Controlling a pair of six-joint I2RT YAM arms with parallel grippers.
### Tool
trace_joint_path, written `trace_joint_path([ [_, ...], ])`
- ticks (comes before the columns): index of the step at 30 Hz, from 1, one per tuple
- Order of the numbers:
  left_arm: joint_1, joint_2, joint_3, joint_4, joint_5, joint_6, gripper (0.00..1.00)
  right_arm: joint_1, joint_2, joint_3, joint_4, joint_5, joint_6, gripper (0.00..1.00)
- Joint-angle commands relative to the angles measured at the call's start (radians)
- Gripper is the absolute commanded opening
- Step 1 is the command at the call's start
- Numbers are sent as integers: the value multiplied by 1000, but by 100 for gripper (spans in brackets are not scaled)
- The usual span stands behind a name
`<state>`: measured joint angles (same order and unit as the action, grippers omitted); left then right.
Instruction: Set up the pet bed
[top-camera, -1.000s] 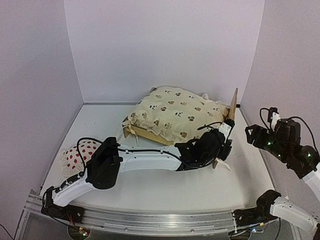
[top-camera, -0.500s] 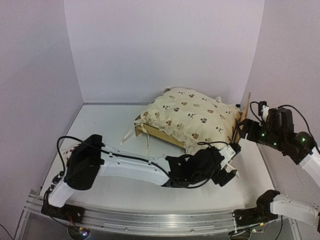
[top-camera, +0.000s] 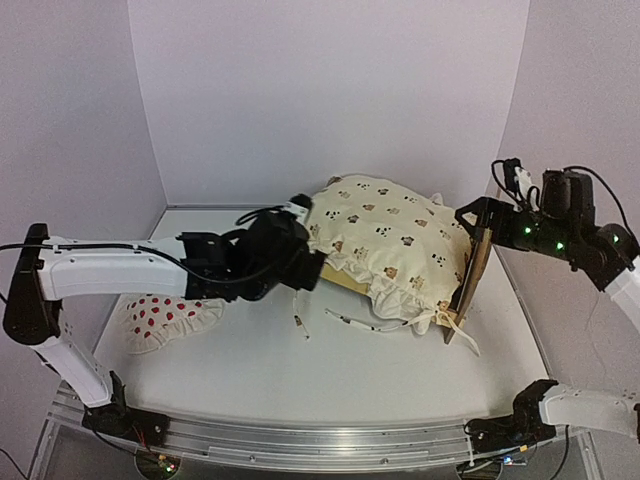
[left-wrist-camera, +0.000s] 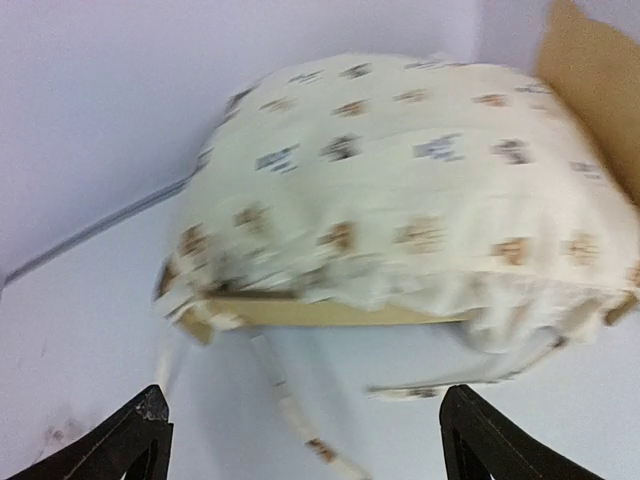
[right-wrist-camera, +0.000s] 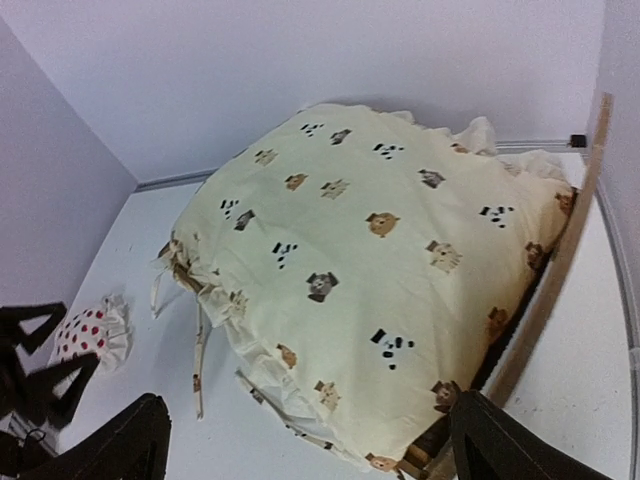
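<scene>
The pet bed (top-camera: 468, 285) lies mid-table with its plywood headboard at the right, and one pale side rail (left-wrist-camera: 330, 313) shows under the cover. A cream ruffled animal-print quilt (top-camera: 390, 240) is heaped over it and hides the base. My left gripper (top-camera: 305, 262) is at the bed's left end, open and holding nothing; in its wrist view the gripper (left-wrist-camera: 305, 400) faces the quilt (left-wrist-camera: 400, 190) across bare table. My right gripper (top-camera: 475, 215) hovers open by the headboard's top; from above, the gripper (right-wrist-camera: 308, 405) looks down on the quilt (right-wrist-camera: 370, 240) and headboard (right-wrist-camera: 565, 250).
A small white red-dotted pillow (top-camera: 165, 315) lies at the near left, also in the right wrist view as the pillow (right-wrist-camera: 90, 335). Loose quilt ties (top-camera: 345, 320) trail on the table in front of the bed. Pale walls close in the back and both sides.
My left arm swung from the bed's near right corner round to its left end and opened. The right gripper opened wider and came in over the headboard. The bed slid and turned.
</scene>
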<state>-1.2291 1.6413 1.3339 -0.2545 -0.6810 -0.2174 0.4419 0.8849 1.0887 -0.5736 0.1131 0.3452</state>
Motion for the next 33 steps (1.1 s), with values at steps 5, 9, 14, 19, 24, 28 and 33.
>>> trace_joint_path([
  [5, 426, -270, -228, -415, -28, -463, 95, 4, 244, 185, 12, -353, -52, 98],
  [9, 572, -307, -288, -490, -37, -519, 98, 18, 316, 215, 12, -398, -60, 98],
  [14, 750, -339, -368, -461, 91, -496, 98, 43, 363, 222, 14, -413, -75, 98],
  [19, 868, -344, -423, -401, 198, -463, 97, 86, 394, 233, 12, -420, -85, 98],
  [24, 1007, -306, -487, -327, 355, -433, 94, 112, 384, 219, 14, -412, -89, 98],
  [28, 1056, -239, -512, -273, 434, -429, 87, 114, 366, 198, 14, -401, -93, 98],
  [33, 1092, -159, -550, -191, 506, -433, 79, 113, 351, 183, 14, -396, -99, 98],
])
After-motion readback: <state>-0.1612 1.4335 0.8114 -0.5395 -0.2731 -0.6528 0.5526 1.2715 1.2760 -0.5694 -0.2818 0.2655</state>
